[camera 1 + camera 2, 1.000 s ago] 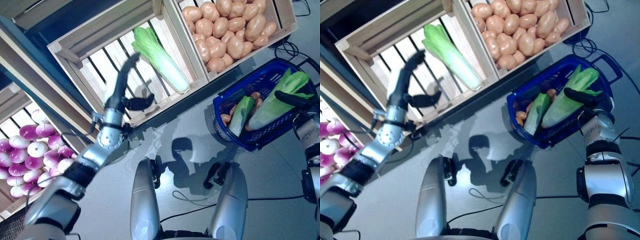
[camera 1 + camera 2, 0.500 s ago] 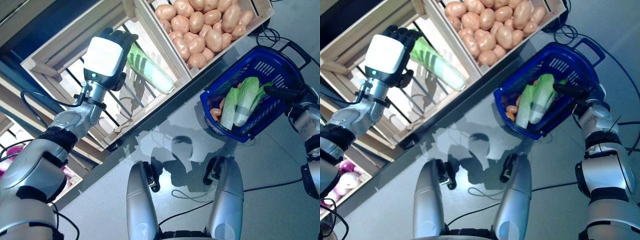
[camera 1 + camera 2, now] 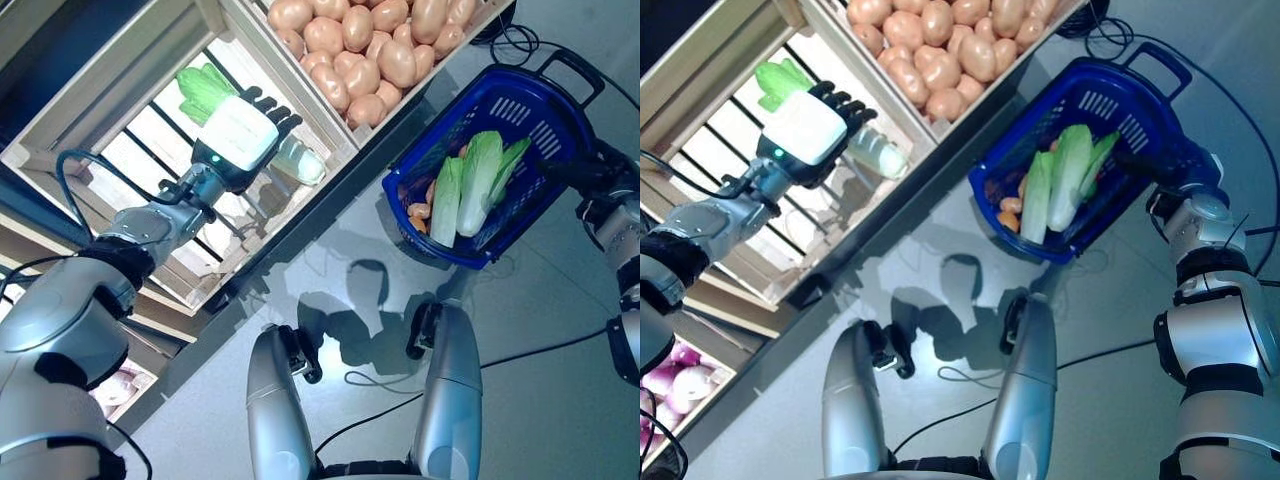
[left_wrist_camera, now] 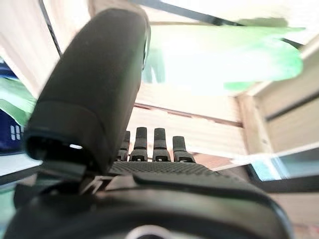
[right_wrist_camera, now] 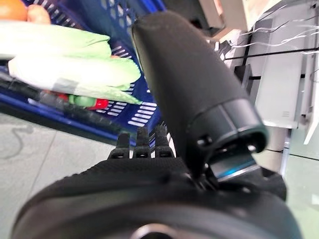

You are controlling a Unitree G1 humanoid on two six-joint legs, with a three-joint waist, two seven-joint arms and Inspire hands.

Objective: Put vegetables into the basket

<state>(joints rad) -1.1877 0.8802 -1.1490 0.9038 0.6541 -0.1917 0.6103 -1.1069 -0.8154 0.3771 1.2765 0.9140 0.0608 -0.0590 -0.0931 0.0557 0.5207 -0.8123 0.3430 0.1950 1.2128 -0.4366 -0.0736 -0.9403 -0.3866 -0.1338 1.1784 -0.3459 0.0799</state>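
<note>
A long green-and-white cabbage (image 3: 299, 162) lies in a slatted wooden crate (image 3: 100, 110) of the stand. My left hand (image 3: 240, 135) lies over its middle with fingers straight, open; in the left wrist view the cabbage (image 4: 224, 62) shows just past the fingers (image 4: 157, 144). The blue plastic basket (image 3: 560, 90) stands on the floor at the right and holds two pale green cabbages (image 3: 470, 185) and small orange vegetables (image 3: 415, 210). My right hand (image 3: 590, 175) waits at the basket's right rim, fingers straight, open. The basket's wall (image 5: 134, 117) and the cabbages (image 5: 70, 64) show in the right wrist view.
The wooden stand runs diagonally across the upper left, with a second crate (image 3: 455, 35) next to the basket. Grey floor (image 3: 560, 360) lies between the stand, the basket and me.
The camera has shifted. My left hand has gone from the crate's front down over the cabbage and now lies on its middle. My right hand stays at the basket's rim.
</note>
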